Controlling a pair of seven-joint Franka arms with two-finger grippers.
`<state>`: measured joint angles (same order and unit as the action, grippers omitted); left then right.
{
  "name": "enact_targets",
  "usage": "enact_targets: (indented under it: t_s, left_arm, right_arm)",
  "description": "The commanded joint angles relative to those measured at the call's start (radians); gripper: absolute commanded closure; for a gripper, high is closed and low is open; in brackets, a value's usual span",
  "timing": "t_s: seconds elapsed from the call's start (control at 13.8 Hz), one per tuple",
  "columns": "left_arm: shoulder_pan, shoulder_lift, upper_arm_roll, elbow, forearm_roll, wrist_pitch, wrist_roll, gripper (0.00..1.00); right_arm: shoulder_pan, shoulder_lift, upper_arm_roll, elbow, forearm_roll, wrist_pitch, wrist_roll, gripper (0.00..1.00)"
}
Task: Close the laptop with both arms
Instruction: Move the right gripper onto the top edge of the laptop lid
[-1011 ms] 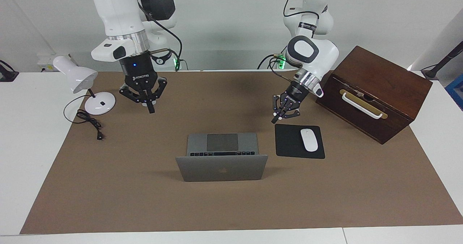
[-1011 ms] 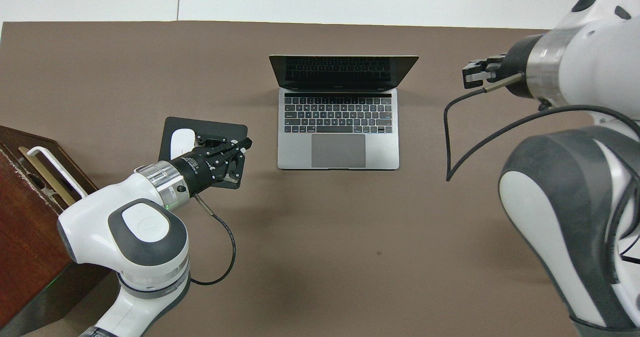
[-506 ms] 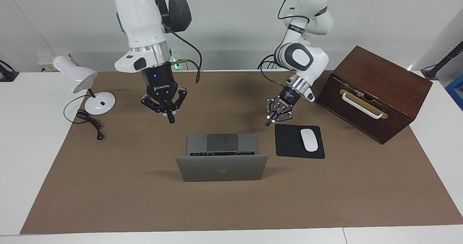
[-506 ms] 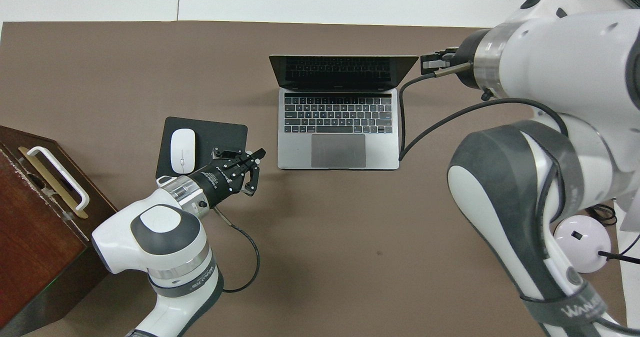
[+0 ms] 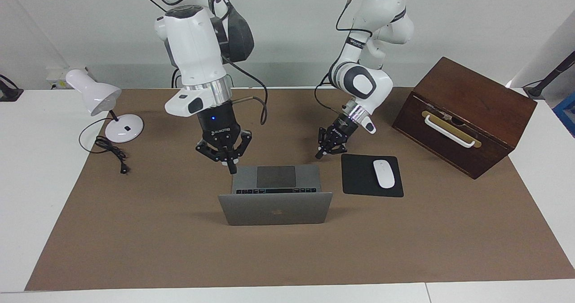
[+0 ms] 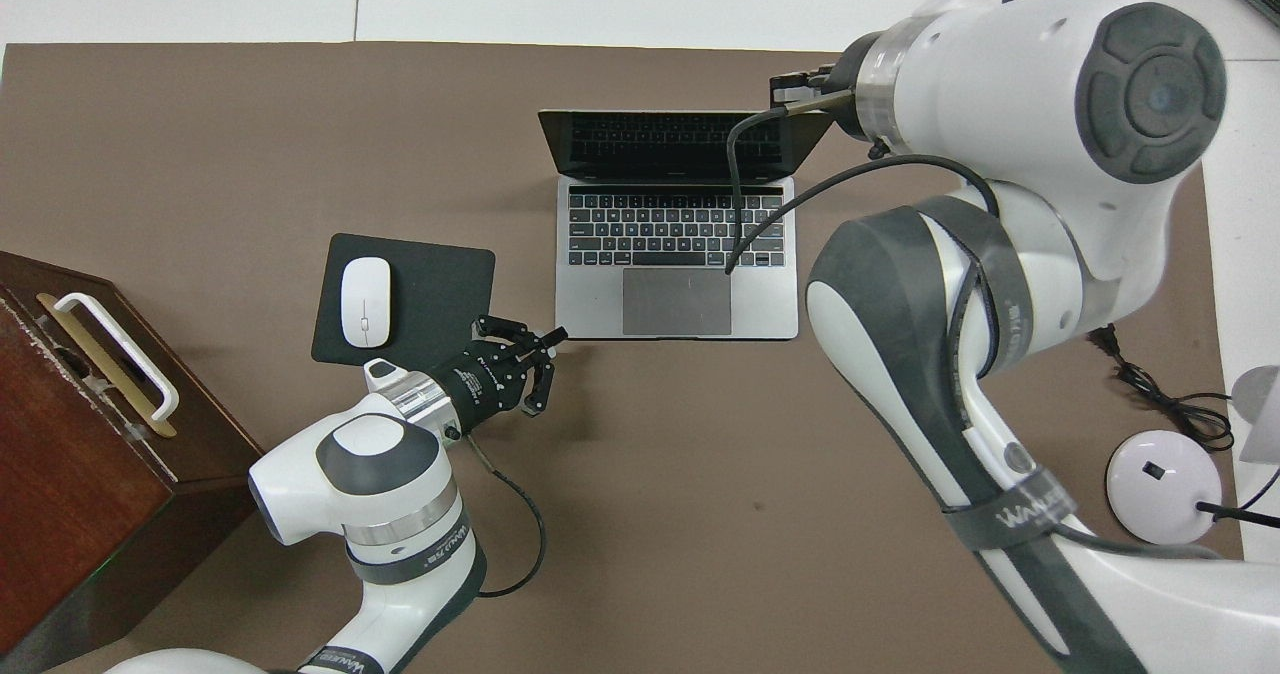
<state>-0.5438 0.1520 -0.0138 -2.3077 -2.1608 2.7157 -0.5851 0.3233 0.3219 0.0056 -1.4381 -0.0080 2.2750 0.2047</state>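
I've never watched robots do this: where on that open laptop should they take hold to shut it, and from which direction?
Probably the lid's top edge near one corner, not a pinch. The laptop stands open, screen facing the robots, so the shut right gripper would likely pass over that edge to the logo face and draw it down toward the keyboard, while the left stays low by the base's front corner.
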Motion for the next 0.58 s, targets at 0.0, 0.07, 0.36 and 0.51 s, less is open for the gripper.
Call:
enact_targets:
  t_s: [0.0,0.07,0.36,0.51]
  left_arm:
    - [0.004,0.035,0.015,0.007,-0.095,-0.054,0.100,1.00]
    - [0.010,0.037,0.015,0.020,-0.129,-0.054,0.100,1.00]
    - [0.050,0.060,0.015,0.048,-0.151,-0.054,0.099,1.00]
    - [0.076,0.072,0.012,0.048,-0.175,-0.083,0.096,1.00]
  right_arm:
    - [0.010,0.081,-0.001,0.105,-0.033,0.018,0.038,1.00]
    - [0.011,0.097,-0.001,0.125,-0.033,0.023,0.038,1.00]
    - [0.022,0.167,-0.003,0.165,-0.033,0.110,0.038,1.00]
    - [0.026,0.218,-0.003,0.224,-0.043,0.112,0.039,1.00]
